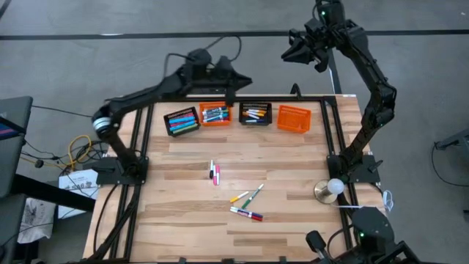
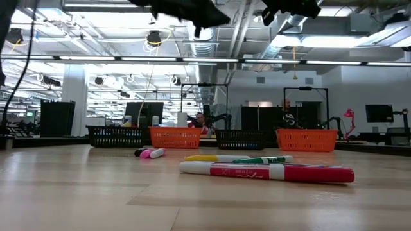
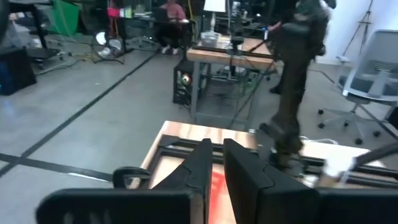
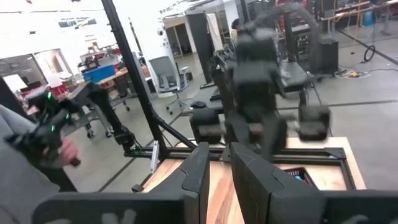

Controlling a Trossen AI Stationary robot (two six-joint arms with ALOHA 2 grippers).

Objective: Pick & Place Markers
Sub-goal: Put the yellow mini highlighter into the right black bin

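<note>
Markers (image 1: pixel 246 213), thin capped sticks, lie on wood-grain table (image 1: pixel 293 220).

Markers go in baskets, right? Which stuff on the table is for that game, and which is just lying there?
For the job:
loose markers on the table
pink marker pair
four baskets along the far edge
left gripper over the baskets

Just lying about:
round lamp at the table's right edge
cables on the floor
</note>
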